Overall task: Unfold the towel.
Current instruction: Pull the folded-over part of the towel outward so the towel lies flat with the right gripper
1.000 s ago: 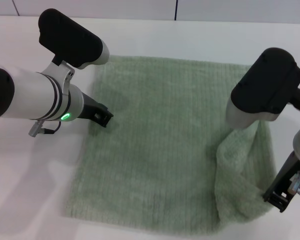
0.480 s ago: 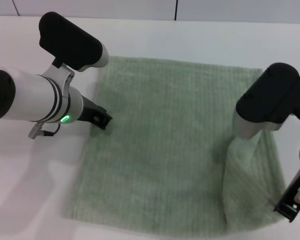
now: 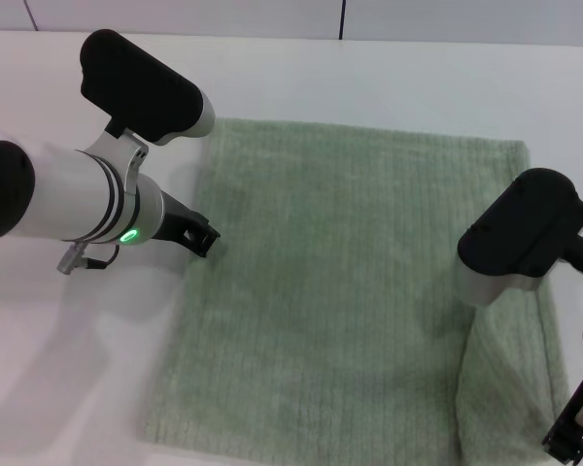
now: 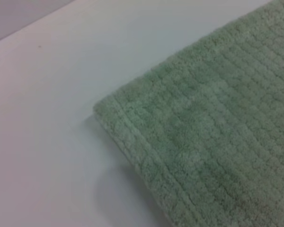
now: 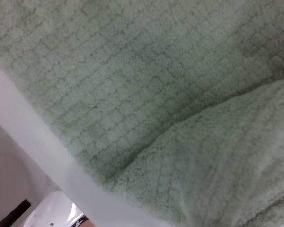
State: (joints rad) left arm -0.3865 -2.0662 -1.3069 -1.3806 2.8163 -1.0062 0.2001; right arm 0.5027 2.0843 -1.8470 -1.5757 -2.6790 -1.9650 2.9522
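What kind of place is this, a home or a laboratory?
Probably a lab or test bench, not a home: a bare white table, one green towel as the only item, and pale wall panels behind. Nothing else household is in view.

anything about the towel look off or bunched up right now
Yes: the towel lies mostly flat on the table, but its near right corner is lifted and draped in a fold under the right gripper, not spread out.
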